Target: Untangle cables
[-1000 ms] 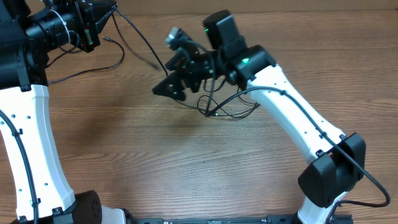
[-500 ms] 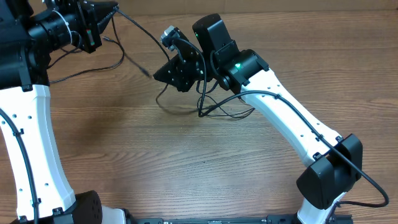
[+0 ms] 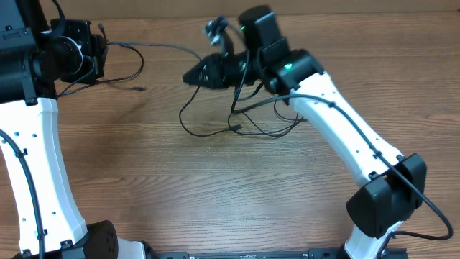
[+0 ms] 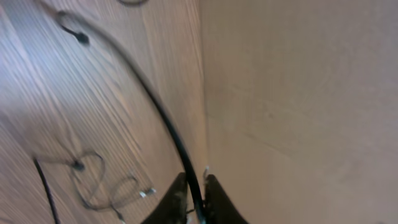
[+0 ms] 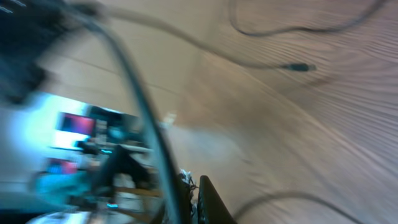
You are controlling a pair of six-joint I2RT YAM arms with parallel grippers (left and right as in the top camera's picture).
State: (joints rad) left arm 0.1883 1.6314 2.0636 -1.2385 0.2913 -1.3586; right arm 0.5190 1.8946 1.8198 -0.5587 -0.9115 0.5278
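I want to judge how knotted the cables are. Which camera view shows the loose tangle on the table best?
The overhead view: the tangle lies sharp and almost whole on the table. The left wrist view shows it small and far in a corner; the right wrist view is blurred, with only single strands.

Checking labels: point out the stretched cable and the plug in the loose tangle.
stretched cable [image 3: 154,46], overhead view, middle of its span.
plug [image 3: 237,128], overhead view, its light tip.
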